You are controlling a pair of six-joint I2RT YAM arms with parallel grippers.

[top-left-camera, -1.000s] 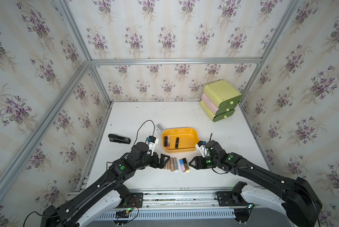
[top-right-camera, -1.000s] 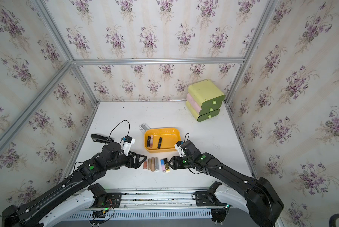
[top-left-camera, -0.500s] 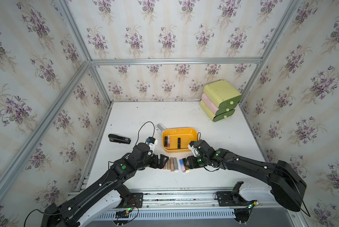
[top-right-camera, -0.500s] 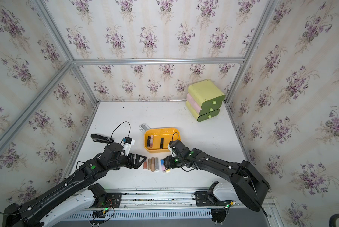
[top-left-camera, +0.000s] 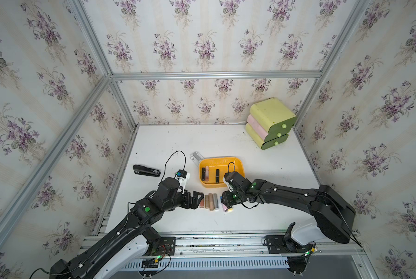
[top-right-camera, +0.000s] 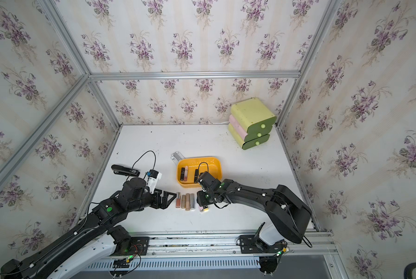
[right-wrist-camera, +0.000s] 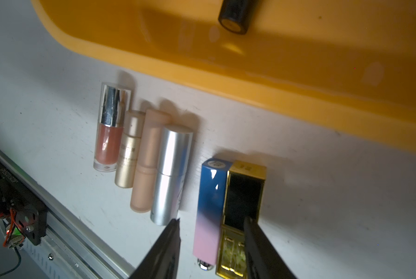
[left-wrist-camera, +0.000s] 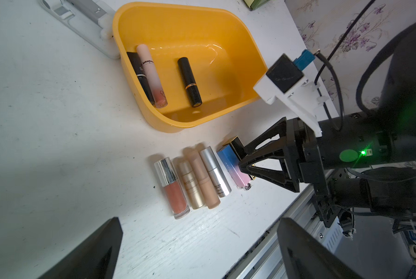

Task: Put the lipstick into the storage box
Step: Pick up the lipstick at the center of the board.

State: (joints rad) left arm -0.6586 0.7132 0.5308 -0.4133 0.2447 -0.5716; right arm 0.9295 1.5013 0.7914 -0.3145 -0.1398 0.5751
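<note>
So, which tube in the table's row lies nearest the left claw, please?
The clear, silver-capped tube of coral gloss, at the row's end beside the left claw; the others are opaque.

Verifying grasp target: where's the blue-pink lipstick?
In the right wrist view the blue-pink lipstick lies before the box, second from the row's right end, between the silver tube and the black-gold lipstick, under the right gripper.

One storage box (top-left-camera: 238,166) holds three lipsticks (left-wrist-camera: 189,82); six further lipsticks lie on the table (top-left-camera: 274,169), as a row of four (left-wrist-camera: 202,177) and a pair (right-wrist-camera: 211,210) beside it. Also present: one three-drawer unit (top-left-camera: 269,116), one black stapler (top-left-camera: 146,170), one clear case (top-left-camera: 196,156) and two robot arms (top-left-camera: 286,195).
</note>
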